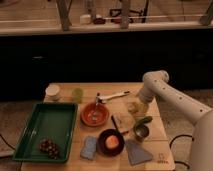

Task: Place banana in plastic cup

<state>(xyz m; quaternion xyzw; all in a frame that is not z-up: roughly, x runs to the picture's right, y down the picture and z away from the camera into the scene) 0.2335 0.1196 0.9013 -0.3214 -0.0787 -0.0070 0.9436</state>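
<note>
Banana (133,107): small, pale yellow, low on worktop (159,136) right side, at gripper (141,106). Plastic cup (77,95): translucent yellow-green, upright, back left, well apart from banana.

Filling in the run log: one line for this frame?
gripper: low over right side of table, at banana | banana: on table | plastic cup: back left, beside white cup, far from banana

The gripper (137,105) hung low over the table's (156,144) 3 o'clock side, right at the banana (132,107). The plastic cup (77,94) stood well apart at 10 o'clock, just beside a white cup (52,91).
</note>
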